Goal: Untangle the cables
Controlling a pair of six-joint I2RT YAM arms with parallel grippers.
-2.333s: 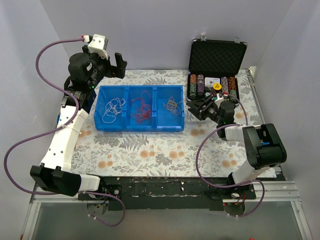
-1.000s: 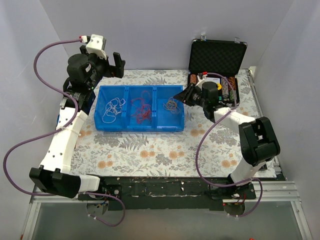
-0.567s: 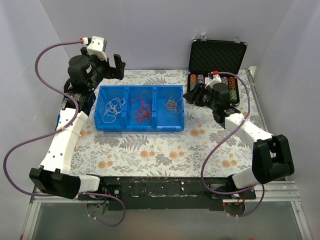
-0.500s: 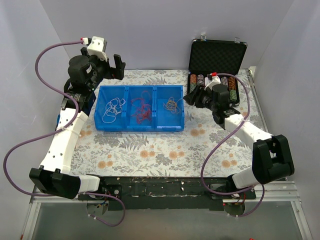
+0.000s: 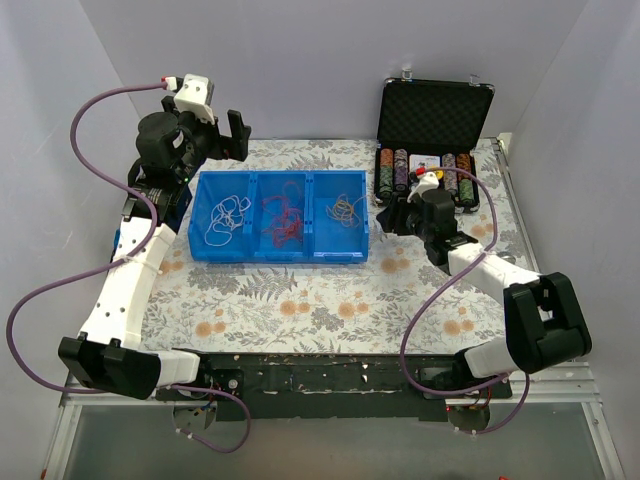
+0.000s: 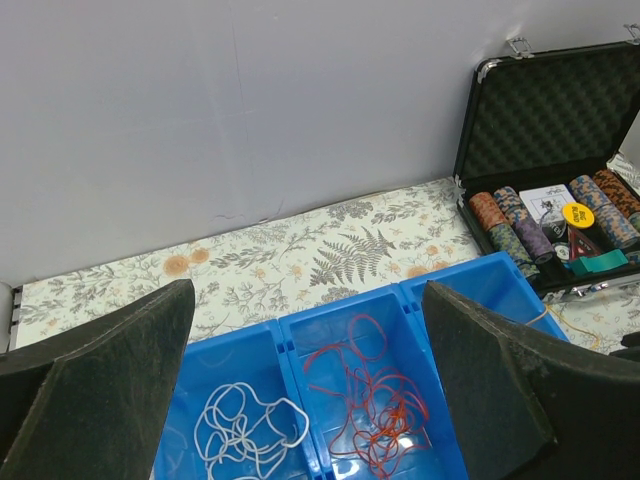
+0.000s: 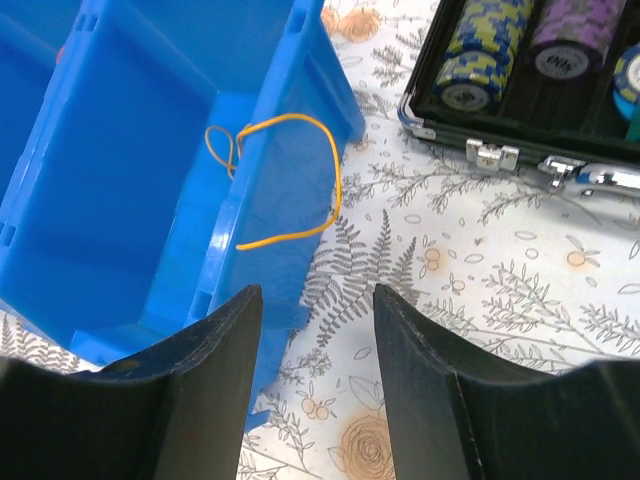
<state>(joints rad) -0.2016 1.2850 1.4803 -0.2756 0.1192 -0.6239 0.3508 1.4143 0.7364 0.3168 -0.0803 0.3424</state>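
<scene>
Right wrist view: my right gripper (image 7: 316, 300) is open and empty beside the blue bin's (image 7: 120, 200) end wall, where an orange-yellow cable (image 7: 339, 185) loops over the rim, so that's probably my next grab. The white cable (image 6: 245, 430) and red cable (image 6: 370, 400) sit in separate compartments. My left gripper (image 6: 308, 290) is wide open and empty too.
</scene>
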